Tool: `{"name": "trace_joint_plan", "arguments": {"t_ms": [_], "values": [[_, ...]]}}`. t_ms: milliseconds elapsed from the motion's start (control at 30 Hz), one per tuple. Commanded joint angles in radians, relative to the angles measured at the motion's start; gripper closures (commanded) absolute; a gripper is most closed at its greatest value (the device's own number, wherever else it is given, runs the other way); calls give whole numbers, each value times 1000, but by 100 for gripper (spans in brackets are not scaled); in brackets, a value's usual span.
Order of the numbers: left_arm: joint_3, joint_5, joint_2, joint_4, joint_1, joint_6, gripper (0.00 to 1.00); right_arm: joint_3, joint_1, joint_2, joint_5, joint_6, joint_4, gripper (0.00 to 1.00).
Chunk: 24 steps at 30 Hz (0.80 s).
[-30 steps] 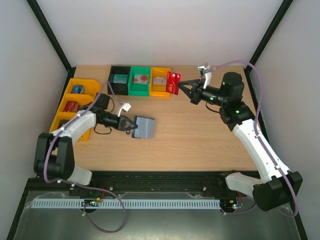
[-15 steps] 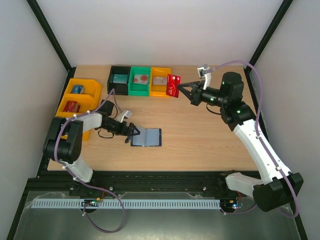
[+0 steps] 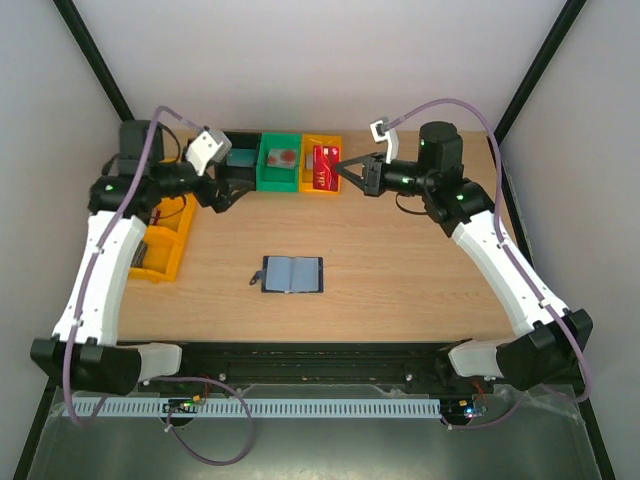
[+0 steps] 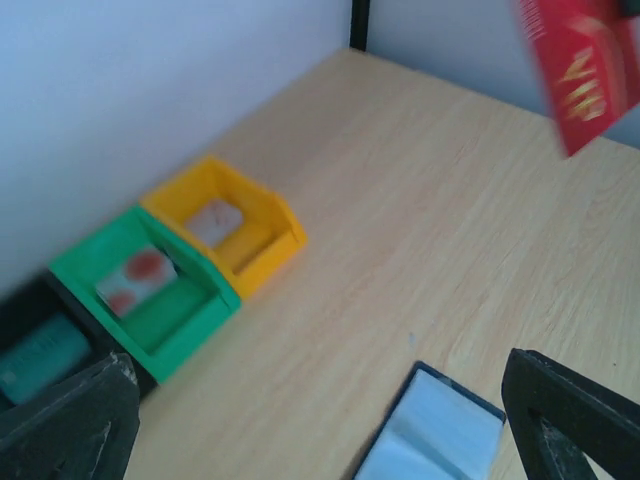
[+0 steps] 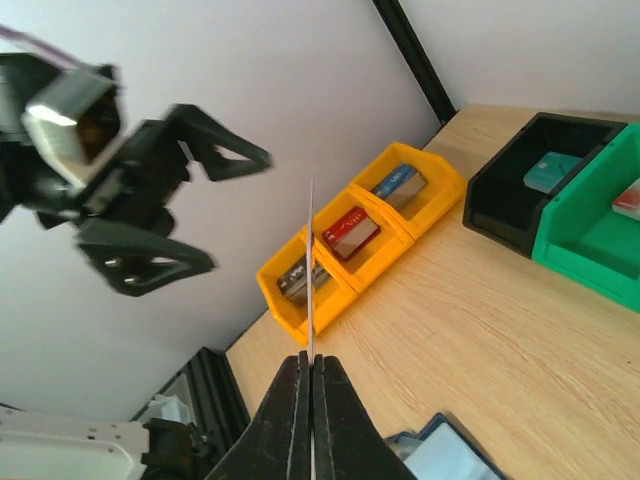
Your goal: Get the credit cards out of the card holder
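The dark navy card holder (image 3: 293,274) lies open and flat mid-table, its light blue-grey pockets facing up (image 4: 440,432); its corner shows in the right wrist view (image 5: 452,456). My right gripper (image 3: 345,173) is shut on a red credit card (image 3: 325,167), held on edge over the small yellow bin (image 3: 322,185). The right wrist view shows that card as a thin line (image 5: 310,270) rising from my shut right gripper (image 5: 310,375). My left gripper (image 3: 228,190) is raised at the far left, open and holding nothing (image 4: 320,445). The red card (image 4: 580,70) hangs in its view.
A black bin (image 3: 238,158), a green bin (image 3: 279,165) and the small yellow bin stand in a row at the back, each with a card inside. A larger yellow three-part bin (image 3: 165,235) with cards sits at the left edge. Black frame posts stand at the back corners.
My left gripper opened and let go of the card holder, which now lies flat. The left arm rose and drew back to the far left. My right gripper carried the red card leftward over the yellow bin.
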Motion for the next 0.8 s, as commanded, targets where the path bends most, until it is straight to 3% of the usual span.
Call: {"name": "trace_joint_plan", "arguments": {"t_ms": [0, 167, 267, 333, 400, 467, 667, 767], "values": [[180, 34, -57, -221, 0, 176, 1, 65, 6, -14, -45, 124, 41, 98], [325, 44, -99, -272, -14, 205, 1, 95, 33, -2, -113, 130, 7, 98], [373, 38, -147, -269, -40, 323, 0, 99, 63, -1, -145, 125, -6, 98], [393, 45, -189, -287, -41, 504, 0, 97, 82, -3, -146, 124, -9, 98], [382, 25, -228, -327, -37, 823, 1, 92, 102, -4, -145, 129, -1, 98], [355, -2, -265, -351, -24, 1028, 0, 82, 131, 3, -155, 154, 30, 98], [344, -32, -340, -304, -8, 1361, 0, 28, 248, 47, -183, 308, 239, 98], [204, -117, -426, -199, -8, 1550, 1, 65, 281, 88, -177, 314, 247, 98]]}}
